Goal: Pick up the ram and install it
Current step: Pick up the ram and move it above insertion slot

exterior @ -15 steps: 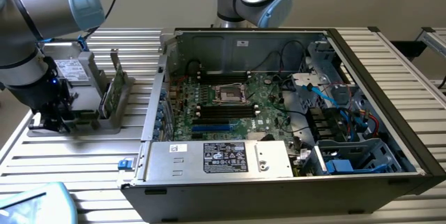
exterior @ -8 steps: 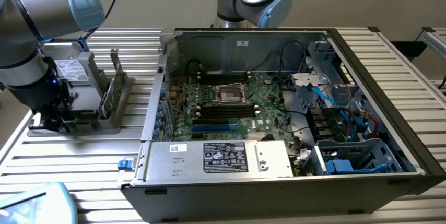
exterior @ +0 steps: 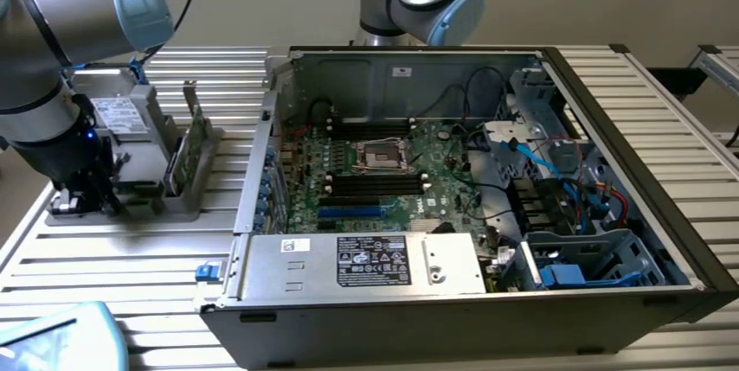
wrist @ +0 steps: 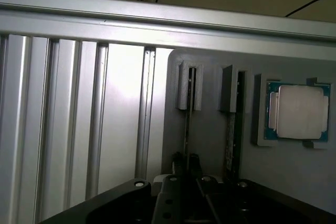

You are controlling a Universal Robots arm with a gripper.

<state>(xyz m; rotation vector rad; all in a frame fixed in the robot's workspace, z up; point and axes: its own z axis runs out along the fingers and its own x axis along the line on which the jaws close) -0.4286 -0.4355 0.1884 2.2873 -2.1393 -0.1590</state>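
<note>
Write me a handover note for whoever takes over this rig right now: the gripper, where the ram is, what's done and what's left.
The gripper is down at the grey holder, which sits to the exterior view's left of the open computer case. Its fingers are closed on the ram.
The ram stands on edge in the holder slot farther from the processor. A second stick stands in the slot between them.
Done: the ram is reached and gripped.
Left: the ram is not yet lifted out and not yet installed on the motherboard.
</note>
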